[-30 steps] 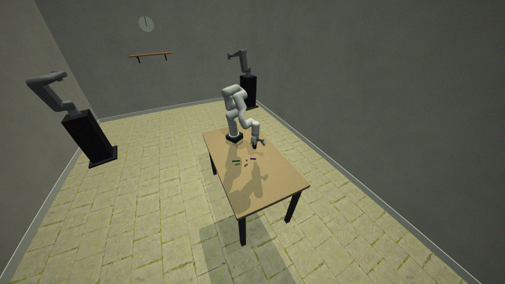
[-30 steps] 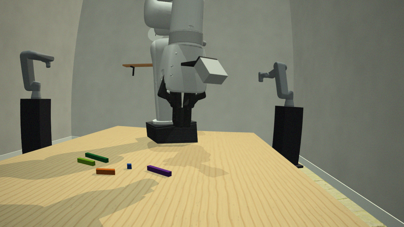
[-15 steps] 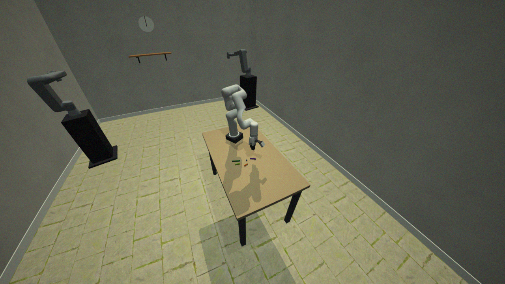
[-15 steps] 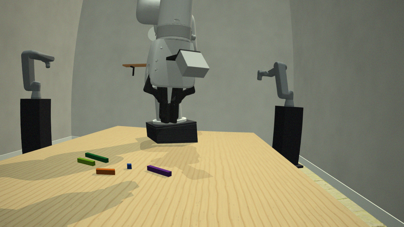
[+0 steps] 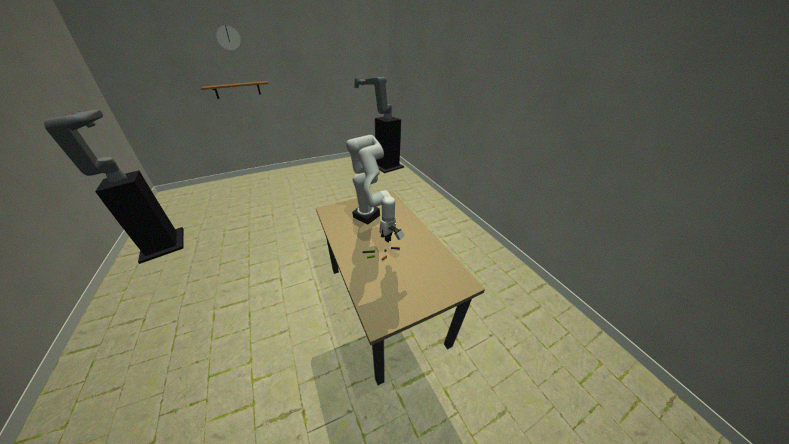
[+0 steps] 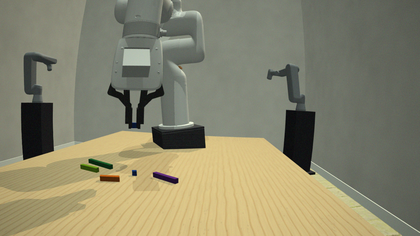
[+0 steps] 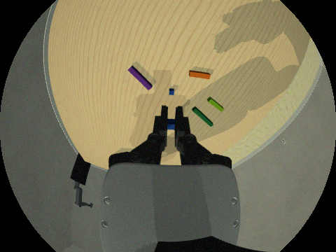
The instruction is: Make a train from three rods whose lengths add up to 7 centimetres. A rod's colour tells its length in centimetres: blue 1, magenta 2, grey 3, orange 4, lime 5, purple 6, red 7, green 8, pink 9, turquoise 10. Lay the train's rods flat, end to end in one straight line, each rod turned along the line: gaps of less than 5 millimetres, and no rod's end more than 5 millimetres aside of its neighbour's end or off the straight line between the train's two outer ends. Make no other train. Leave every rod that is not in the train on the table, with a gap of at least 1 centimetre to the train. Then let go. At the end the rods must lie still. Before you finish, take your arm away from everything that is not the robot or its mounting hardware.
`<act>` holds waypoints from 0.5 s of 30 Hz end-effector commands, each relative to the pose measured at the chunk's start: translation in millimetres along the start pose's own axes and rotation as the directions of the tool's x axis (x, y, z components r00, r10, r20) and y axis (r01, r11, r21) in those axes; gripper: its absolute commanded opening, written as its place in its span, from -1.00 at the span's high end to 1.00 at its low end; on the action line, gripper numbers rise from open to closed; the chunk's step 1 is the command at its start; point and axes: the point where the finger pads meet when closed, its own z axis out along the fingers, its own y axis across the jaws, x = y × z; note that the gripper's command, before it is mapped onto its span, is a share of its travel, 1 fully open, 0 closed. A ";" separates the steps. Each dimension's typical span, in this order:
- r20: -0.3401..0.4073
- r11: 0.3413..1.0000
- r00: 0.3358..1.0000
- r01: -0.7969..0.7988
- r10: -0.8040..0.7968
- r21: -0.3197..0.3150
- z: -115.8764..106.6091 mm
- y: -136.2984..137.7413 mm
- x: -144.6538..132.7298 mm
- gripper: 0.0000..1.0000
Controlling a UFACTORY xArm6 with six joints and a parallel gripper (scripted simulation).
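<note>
Above the tabletop [image 5: 430, 275] [image 6: 235, 187] [image 7: 94, 52], the tool [image 5: 388, 239] [image 6: 134, 125] [image 7: 171, 114] is nearly closed, gripping a blue rod [image 6: 134, 125] [image 7: 171, 124]; another blue rod [image 5: 384, 250] [image 6: 134, 172] [image 7: 171, 92] lies apart.

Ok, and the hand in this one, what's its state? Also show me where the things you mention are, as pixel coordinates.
Hand [image 5: 388, 240] [image 6: 134, 126] [image 7: 171, 114]: closed on a small blue rod [image 6: 134, 125] [image 7: 171, 124], held above the table [image 5: 430, 275] [image 6: 235, 190] [image 7: 105, 70].

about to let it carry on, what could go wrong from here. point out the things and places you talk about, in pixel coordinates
The small blue rod [image 6: 134, 125] [image 7: 171, 124] clamped in the jaws could slip or twist, being so short. Lowering it beside the blue rod on the table [image 6: 134, 173] [image 7: 171, 92] might nudge that one. The lime [image 6: 89, 168] [image 7: 215, 104] and green [image 6: 100, 163] [image 7: 202, 116] rods lie close together, so later grasping the lime one could disturb the green.
</note>
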 end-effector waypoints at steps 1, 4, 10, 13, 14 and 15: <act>-0.004 1.000 1.000 -0.005 0.005 -0.001 -1.1 2.9 2.4 0.92; -0.004 1.000 1.000 -0.005 0.005 -0.001 -1.1 2.9 2.4 0.92; -0.003 1.000 1.000 -0.005 0.005 -0.001 1.0 2.9 2.5 0.92; -0.003 1.000 1.000 -0.005 0.005 -0.001 6.0 2.8 2.6 0.92; -0.003 1.000 1.000 -0.005 0.005 -0.001 8.5 2.8 2.7 0.92; -0.003 1.000 1.000 -0.005 0.005 -0.001 11.3 2.8 2.8 0.92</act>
